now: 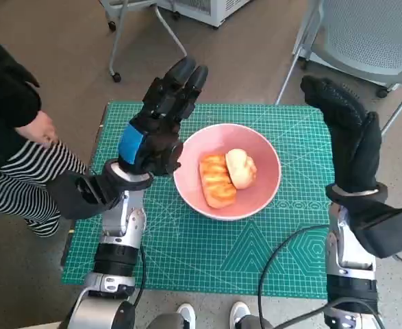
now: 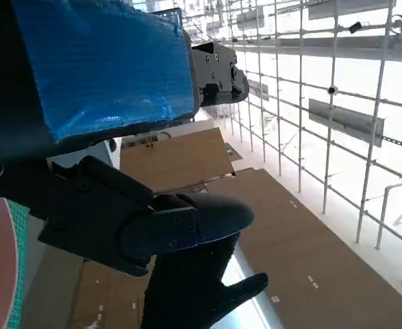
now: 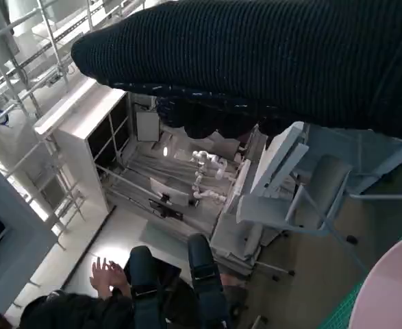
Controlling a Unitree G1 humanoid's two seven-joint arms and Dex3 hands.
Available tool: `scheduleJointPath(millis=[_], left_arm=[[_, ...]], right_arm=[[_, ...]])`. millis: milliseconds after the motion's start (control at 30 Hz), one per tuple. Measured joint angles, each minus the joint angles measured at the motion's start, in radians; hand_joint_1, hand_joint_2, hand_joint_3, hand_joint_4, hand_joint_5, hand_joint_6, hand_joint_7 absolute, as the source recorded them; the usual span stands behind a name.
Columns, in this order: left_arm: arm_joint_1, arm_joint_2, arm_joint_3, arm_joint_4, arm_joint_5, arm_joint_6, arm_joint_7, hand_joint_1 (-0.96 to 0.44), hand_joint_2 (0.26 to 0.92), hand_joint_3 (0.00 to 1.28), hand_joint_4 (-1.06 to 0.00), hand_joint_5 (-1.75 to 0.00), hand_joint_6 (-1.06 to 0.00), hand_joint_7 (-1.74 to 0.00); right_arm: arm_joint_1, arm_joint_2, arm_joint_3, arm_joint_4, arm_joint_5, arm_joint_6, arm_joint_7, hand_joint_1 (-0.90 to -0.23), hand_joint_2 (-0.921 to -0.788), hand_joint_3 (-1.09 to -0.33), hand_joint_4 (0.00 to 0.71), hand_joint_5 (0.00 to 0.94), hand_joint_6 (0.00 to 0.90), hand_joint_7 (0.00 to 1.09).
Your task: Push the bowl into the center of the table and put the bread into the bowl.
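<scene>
The round pink bowl (image 1: pixel 262 188) sits in the middle of the green cutting mat (image 1: pixel 207 253) on the table. Only a thin pink edge of it shows in each wrist view. Inside it lie two pieces of bread: a long orange-brown twisted roll (image 1: pixel 216 180) and a pale round bun (image 1: pixel 241 167), touching each other. The black left hand with blue tape (image 1: pixel 156 127) is up beside the bowl, fingers straight and spread, holding nothing. The black-gloved right hand (image 1: pixel 348 133) is raised at the other side, fingers together, also holding nothing. A person in striped trousers (image 1: pixel 19 181) is cut off at the edge.

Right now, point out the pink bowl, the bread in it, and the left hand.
pink bowl (image 1: pixel 266 154): head view, bare inner wall.
bread (image 1: pixel 218 179): head view, top of the longer piece.
left hand (image 1: pixel 153 133): head view, middle of its back.
</scene>
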Motion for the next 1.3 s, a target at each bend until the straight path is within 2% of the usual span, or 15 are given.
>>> scheduleJointPath(millis=[1300], left_arm=[[-0.001, 0.001, 0.008, -0.031, -0.042, 0.049, -0.024, -0.79, 0.921, 0.5, 0.0, -0.09, 0.0, -0.32]], right_arm=[[0.0, -0.002, -0.001, -0.003, 0.0, 0.0, -0.001, -0.724, -0.921, -0.722, 0.235, 0.003, 0.069, 0.56]])
